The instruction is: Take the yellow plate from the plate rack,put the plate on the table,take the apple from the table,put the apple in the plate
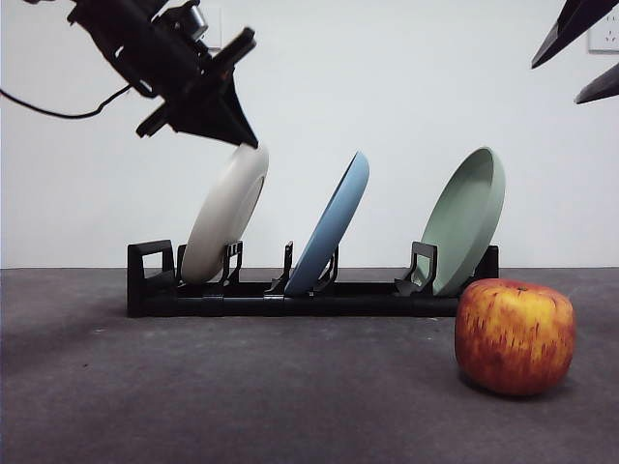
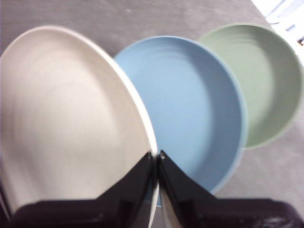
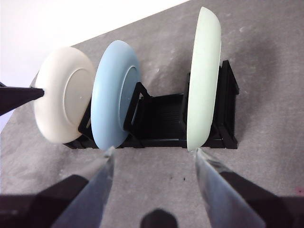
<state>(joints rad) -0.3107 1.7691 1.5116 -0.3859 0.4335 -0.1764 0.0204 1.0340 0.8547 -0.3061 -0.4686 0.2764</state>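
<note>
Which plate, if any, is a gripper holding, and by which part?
The left gripper pinches the yellow plate by its top rim, the plate in the rack. The right gripper is open, holding nothing.

Cream plate (image 1: 224,213), plain. Blue plate (image 1: 332,227), plain. Sage-green plate (image 1: 466,220), plain. Rack (image 1: 290,295) black. Apple (image 1: 515,335) red, streaked yellow-orange. Table (image 1: 193,396) dark grey.

three plates in rack (image 1: 290,295), apple (image 1: 515,336) before its right end
</note>
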